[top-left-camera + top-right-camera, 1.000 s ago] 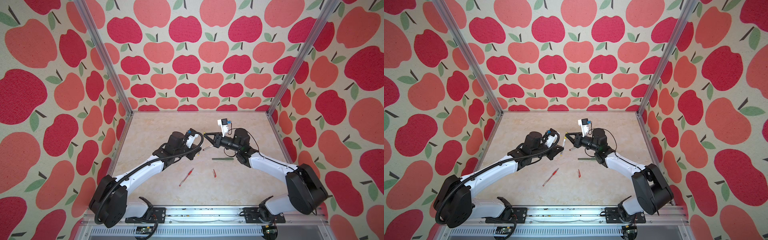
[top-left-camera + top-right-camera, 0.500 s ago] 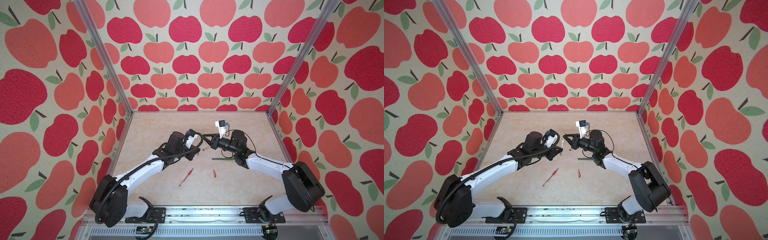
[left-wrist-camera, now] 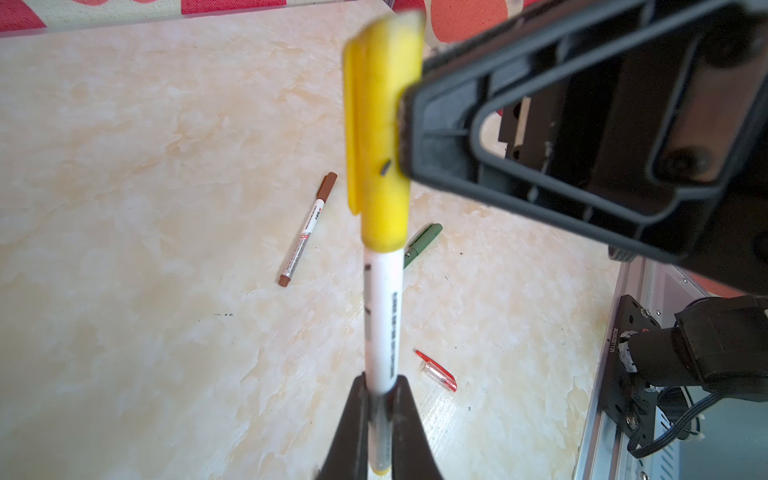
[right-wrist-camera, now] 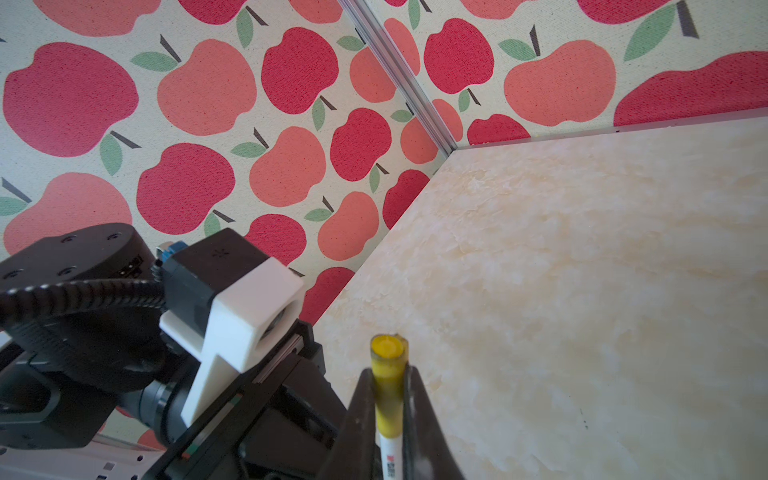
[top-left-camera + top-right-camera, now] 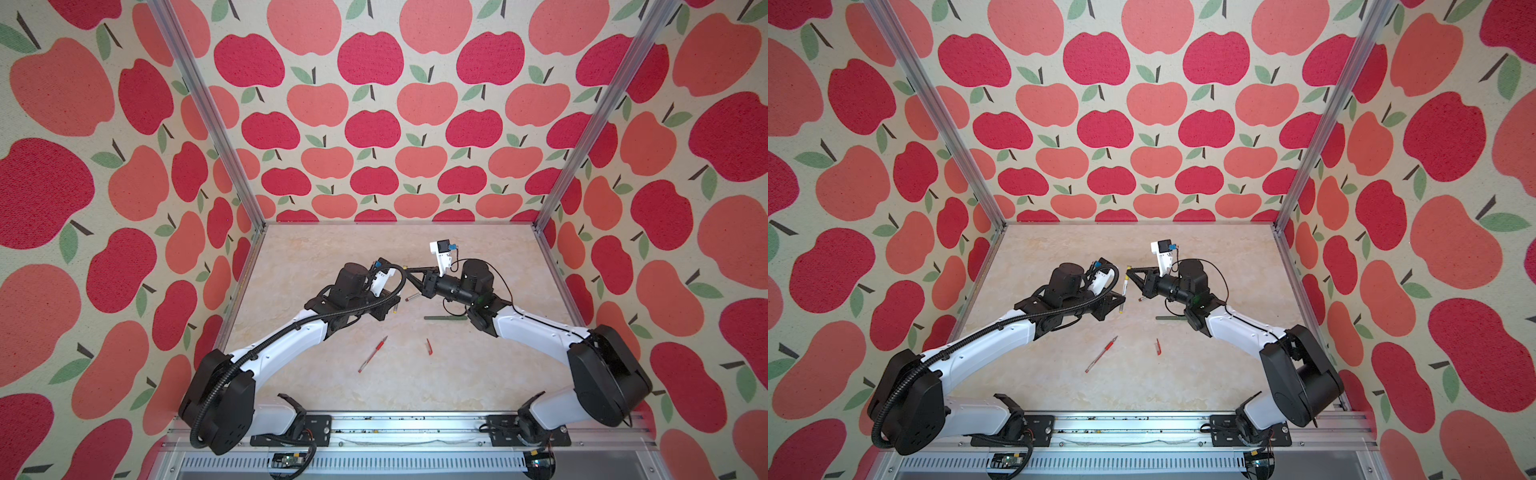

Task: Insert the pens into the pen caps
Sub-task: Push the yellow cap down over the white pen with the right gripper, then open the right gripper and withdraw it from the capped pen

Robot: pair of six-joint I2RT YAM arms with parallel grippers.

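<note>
A: Look at that worktop (image 3: 124, 208), marble-look, smooth, with a glossy sheen.
B: The walls (image 4: 291, 62) are coarse woven cloth, quite matt. The corner post (image 4: 397, 70) is brushed metal.
A: The yellow cap (image 3: 380, 145) is dull plastic, a little scuffed. The white pen (image 3: 382, 316) under it is slick and shiny.
B: The left pincer (image 3: 380, 395) is black matt plastic. The red cap (image 3: 440, 372) is clear, glassy plastic.
A: The camera mount (image 4: 249, 316) is white matt plastic.
</note>
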